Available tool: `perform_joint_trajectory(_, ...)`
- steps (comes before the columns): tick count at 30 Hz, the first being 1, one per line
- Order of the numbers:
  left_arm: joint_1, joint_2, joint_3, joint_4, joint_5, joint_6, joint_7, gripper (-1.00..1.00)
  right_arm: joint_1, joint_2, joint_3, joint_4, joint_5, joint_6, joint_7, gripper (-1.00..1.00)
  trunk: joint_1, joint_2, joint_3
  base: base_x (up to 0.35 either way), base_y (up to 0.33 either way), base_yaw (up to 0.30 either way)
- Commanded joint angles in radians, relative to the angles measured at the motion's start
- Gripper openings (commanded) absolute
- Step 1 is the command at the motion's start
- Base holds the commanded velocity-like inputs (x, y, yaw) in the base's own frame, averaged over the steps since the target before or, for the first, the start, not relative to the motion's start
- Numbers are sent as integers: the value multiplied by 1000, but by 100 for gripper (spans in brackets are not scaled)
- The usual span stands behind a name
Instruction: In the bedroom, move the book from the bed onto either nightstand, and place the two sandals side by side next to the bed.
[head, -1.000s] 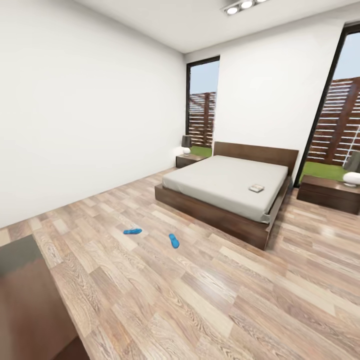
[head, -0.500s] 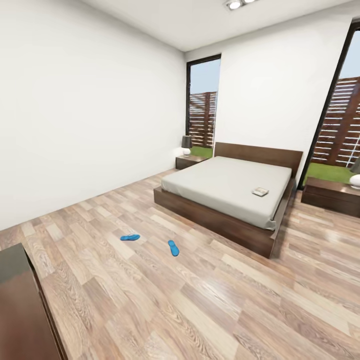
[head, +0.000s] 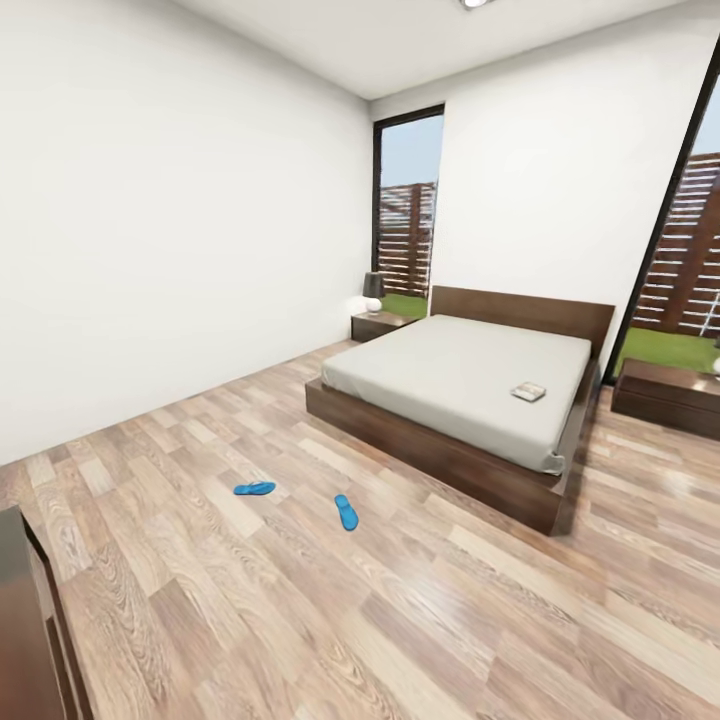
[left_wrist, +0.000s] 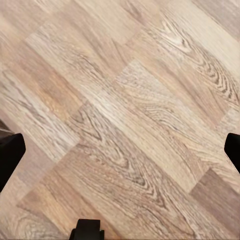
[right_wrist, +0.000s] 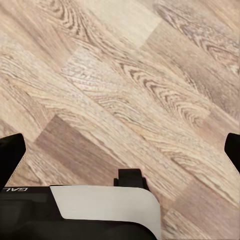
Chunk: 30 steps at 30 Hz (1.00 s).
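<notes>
A: What colour is the wood-plank floor (head: 300, 600)?

B: Light brown, with tan and greyer planks mixed and dark wavy grain; both wrist views show those swirls close up.

A: And the large double bed (head: 450, 385)?

B: Pale grey-white mattress, dark brown frame and headboard. The small thin book (head: 528, 391) near the mattress's right edge looks whitish-grey.

A: The two flat flip-flops (head: 255, 488) (head: 346, 512)?

B: Bright blue. The low bedside cabinet (head: 378, 322) is dark reddish-brown, the walls (head: 170, 220) plain white, the window frames black.
</notes>
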Motion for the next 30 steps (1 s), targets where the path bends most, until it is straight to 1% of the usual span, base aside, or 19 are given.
perform_joint_trajectory(1, 0, 0, 0, 0, 9, -3, 0, 100, 0, 0, -2, -1, 0, -2, 0, 100, 1, 0, -1, 274, 0, 0)
perform_joint_trajectory(25, 0, 0, 0, 0, 9, -3, 0, 100, 0, 0, -2, -1, 0, -2, 0, 100, 1, 0, -1, 259, 0, 0)
perform_joint_trajectory(30, 0, 0, 0, 0, 9, -3, 0, 100, 0, 0, -1, -1, 0, -2, 0, 100, 1, 0, -1, 247, 0, 89)
